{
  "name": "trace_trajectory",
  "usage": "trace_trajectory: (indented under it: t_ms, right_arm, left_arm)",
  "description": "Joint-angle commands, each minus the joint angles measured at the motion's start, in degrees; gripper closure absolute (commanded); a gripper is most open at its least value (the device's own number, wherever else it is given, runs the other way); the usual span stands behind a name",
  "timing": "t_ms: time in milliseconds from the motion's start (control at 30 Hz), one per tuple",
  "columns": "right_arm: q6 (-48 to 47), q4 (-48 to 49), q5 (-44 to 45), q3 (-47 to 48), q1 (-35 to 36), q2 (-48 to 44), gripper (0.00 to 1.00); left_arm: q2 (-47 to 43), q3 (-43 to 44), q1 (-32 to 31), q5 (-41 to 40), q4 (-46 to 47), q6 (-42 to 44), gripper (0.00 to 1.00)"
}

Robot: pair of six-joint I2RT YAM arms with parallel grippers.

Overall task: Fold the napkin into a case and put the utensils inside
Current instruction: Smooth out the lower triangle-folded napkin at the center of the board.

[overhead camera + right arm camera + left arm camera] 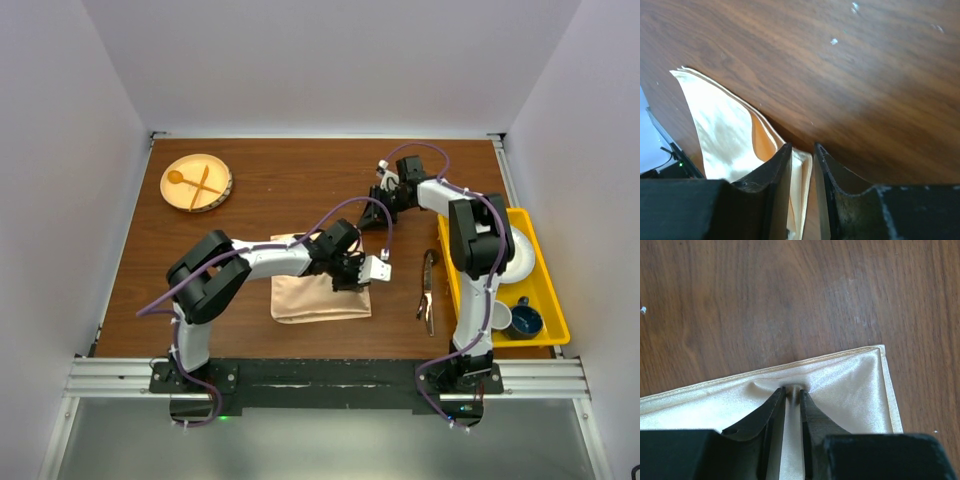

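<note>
The peach satin napkin lies folded into a rectangle near the table's front middle. My left gripper rests on its right part. In the left wrist view its jaws are nearly together, with a small ridge of the napkin puckered between the tips, close to the hemmed edge. My right gripper is low at the napkin's back edge. The right wrist view shows the gripper with its jaws slightly apart; the napkin's layered edge appears in the gap, not pinched. The dark utensils lie right of the napkin.
A round wooden plate with a pale wooden spoon and fork sits at the back left. A yellow tray at the right edge holds a white plate, a cup and a blue bowl. The table is dark wood between white walls.
</note>
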Motion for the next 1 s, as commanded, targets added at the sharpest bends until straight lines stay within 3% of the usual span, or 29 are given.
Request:
trace_trajectory:
  t_ms: [0, 200, 333, 967]
  right_arm:
    - [-1.48, -5.25, -0.95, 1.44, -1.14, -3.5, 0.71]
    - [0.54, -7.19, -1.31, 0.74, -1.22, -3.5, 0.63]
    - [0.98, -7.28, 0.01, -0.05, -1.22, -3.94, 0.63]
    - [10.74, 5.9, -10.7, -8.04, 0.27, -6.66, 0.69]
  left_arm:
    - [-1.53, -0.68, 0.44, 0.84, 0.57, 1.17, 0.77]
    - [-2.32, -2.0, 2.63, 3.13, 0.31, 0.81, 0.77]
    - [-3.03, -2.97, 3.34, 3.65, 0.39, 0.55, 0.77]
    - [-2.24, -2.8, 3.43, 4.45, -1.18, 1.17, 0.78]
